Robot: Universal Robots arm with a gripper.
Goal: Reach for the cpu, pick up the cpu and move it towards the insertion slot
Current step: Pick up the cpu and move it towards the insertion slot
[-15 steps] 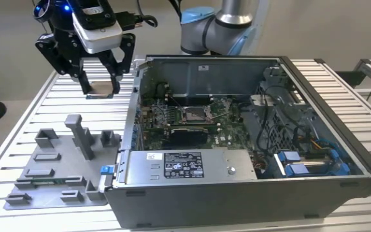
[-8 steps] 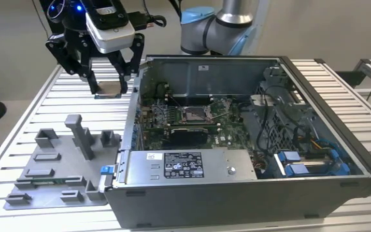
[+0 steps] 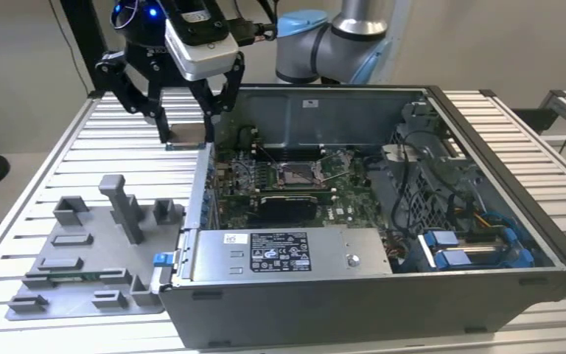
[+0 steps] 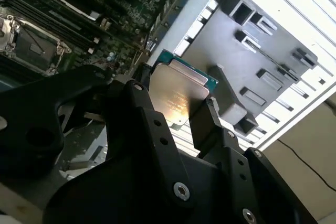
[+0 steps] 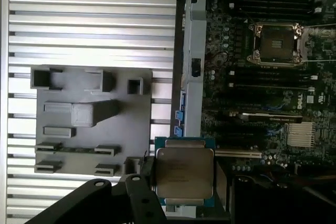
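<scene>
My jaws (image 3: 186,131) are pinching the cpu (image 5: 184,171), 1 finger (image 4: 210,124) pressed against each of 2 opposite edges, with its silvery face open to both wrist views. In the exterior view the chip (image 3: 186,133) hangs between my fingertips as a small tan square, clear of the slatted tabletop (image 3: 57,147) and just outside the computer case (image 3: 382,221), close to the case wall (image 3: 204,177) on the exterior view's left.

I judge the reach and the pick-up done; the step in hand is the carry. The grey fixture plate (image 3: 77,273) with its blocks lies on the tabletop nearer the camera, well apart from me.

The insertion slot (image 3: 298,175) sits inside the case on the green motherboard (image 3: 347,203), its metal frame around a dark centre. In the first wrist view the slot (image 5: 276,43) is well apart from the chip, with the case wall between us.

As I read it, the move asked for is to cross over that wall and in across the board, keeping the chip flat and my grip steady. Cables (image 3: 441,147) crowd the far side, so I would want a clean line to the socket.
</scene>
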